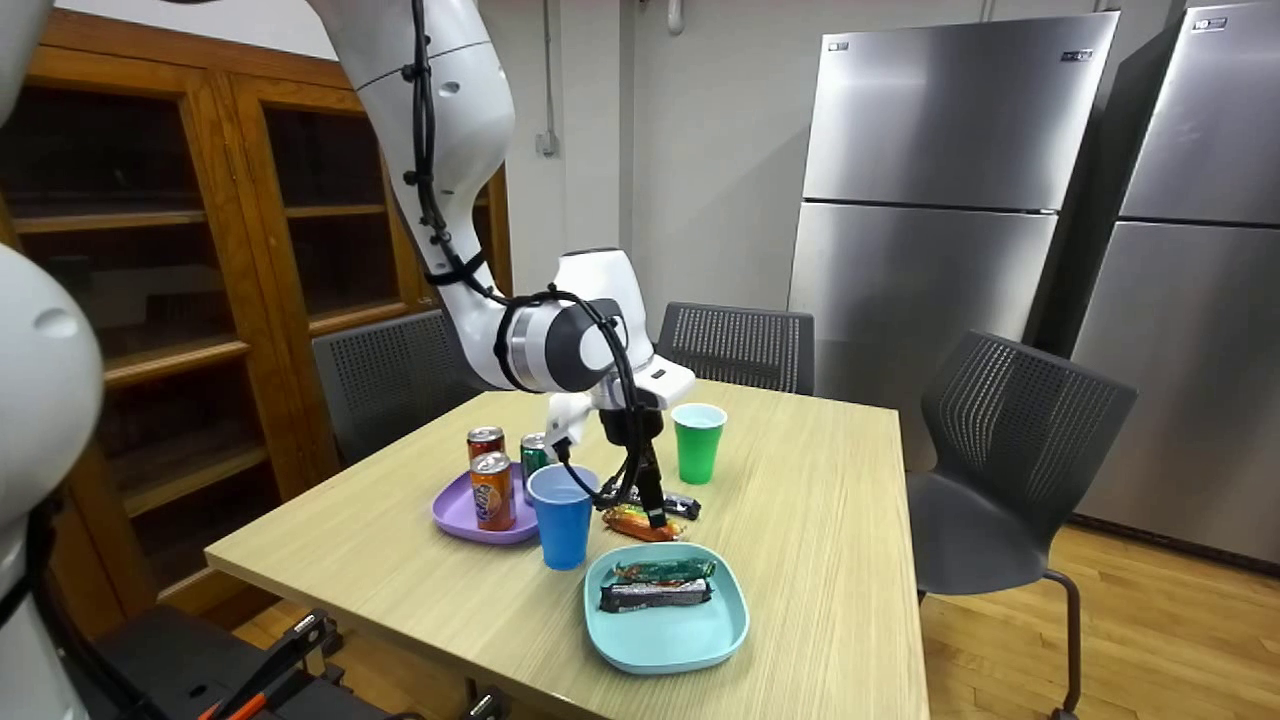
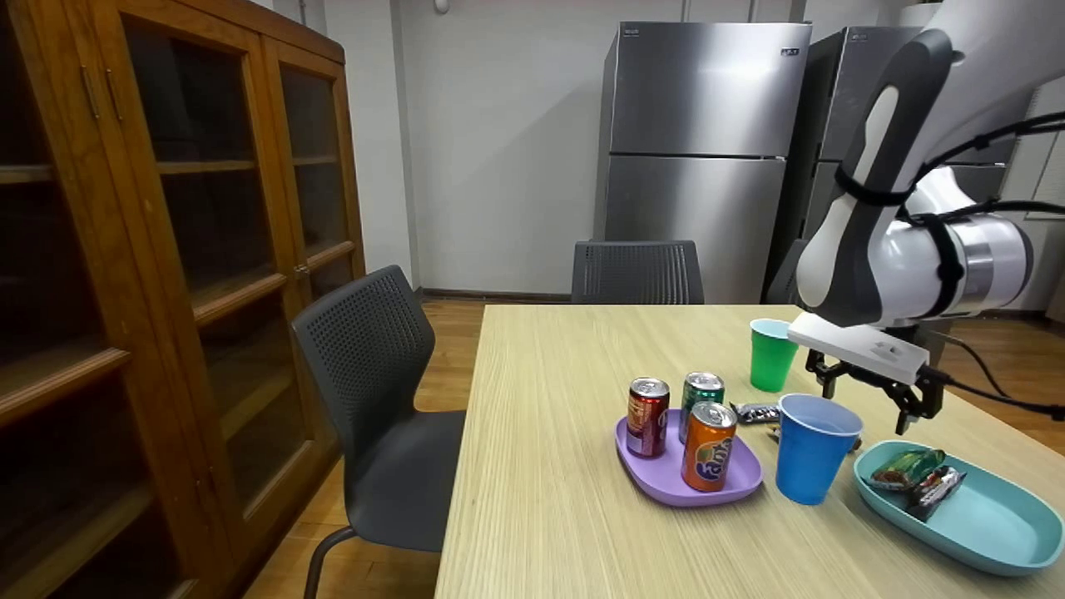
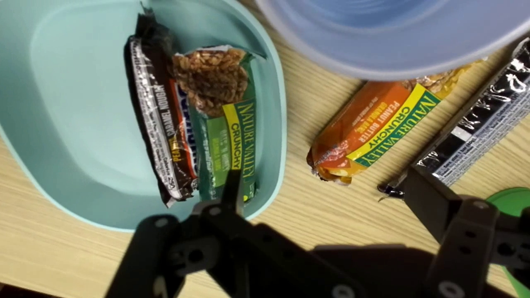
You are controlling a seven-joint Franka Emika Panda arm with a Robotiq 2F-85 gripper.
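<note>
"Pale wood-grain bench (image 1: pixel 800 500), grey chairs (image 1: pixel 1020 430) round it. And past those?"

"Glass-fronted wooden cabinet (image 2: pixel 133 241) and steel refrigerators (image 1: pixel 950 120)."

"Where's the hand (image 3: pixel 325 182)?"

"Above the bench, fingers wide apart, near the orange-wrapped granola bar (image 3: pixel 368 128). That one lies on the wood, a black-and-silver bar (image 3: pixel 476 120) near it."

"What crowds it?"

"Blue cup (image 2: pixel 811 462), just beside it, between the teal tray (image 1: pixel 670 635) and the purple tray (image 1: pixel 455 508). Three cans (image 2: pixel 707 453) stand on the purple one; a green-wrapped granola bar (image 3: pixel 217 136) and a dark-wrapped bar (image 3: pixel 159 120) lie in the teal one. Farther back, the green cup (image 1: pixel 698 450)."

"What's hidden?"

"In the wrist view, the blue rim covers one end of the orange bar, the fingers overlap the green-wrapped and black-and-silver bars, and the green cup is cut off at the edge. In an exterior view the blue cup hides most of the orange bar."
</note>
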